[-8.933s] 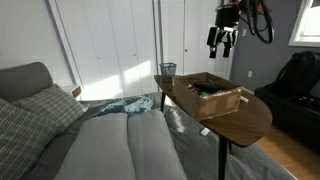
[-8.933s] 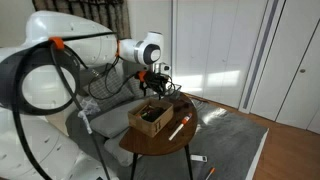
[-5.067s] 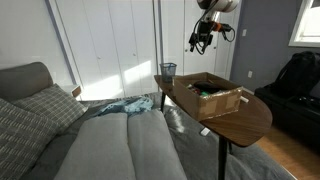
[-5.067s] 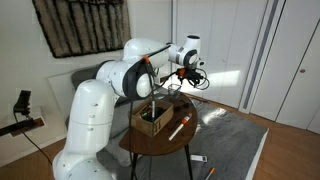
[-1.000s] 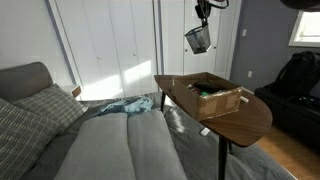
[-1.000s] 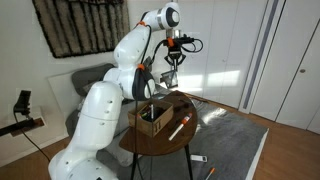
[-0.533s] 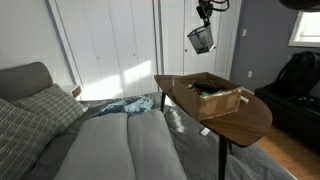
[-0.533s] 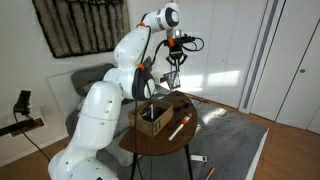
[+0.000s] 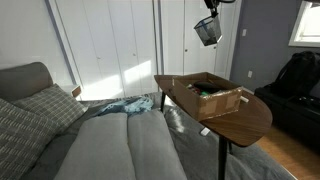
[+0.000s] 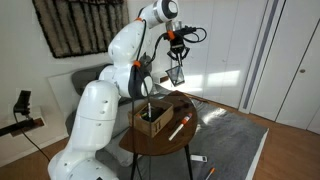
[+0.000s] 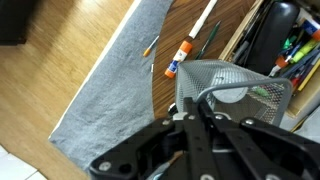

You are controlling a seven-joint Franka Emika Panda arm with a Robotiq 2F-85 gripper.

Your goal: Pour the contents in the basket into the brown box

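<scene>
The black gripper (image 11: 200,108) pinches the rim of a small, tilted dark wire-mesh basket (image 9: 207,31), high above the tan cardboard box (image 9: 212,93).

We see daylight as the main source: a bright patch glares on the white closet doors (image 9: 125,70) and washes out their detail in both exterior views, while the window (image 9: 305,25) burns to plain white. The sofa (image 9: 40,115) sits in softer, greyish shade. Both exterior views are small and coarse, with fine detail lost. In the wrist view the gripper (image 11: 197,112), close to the lens, is dark and blurred. The basket (image 11: 245,95) is sharper, with pale highlights on its mesh, and the wooden floor (image 11: 60,70) is unevenly lit.
</scene>
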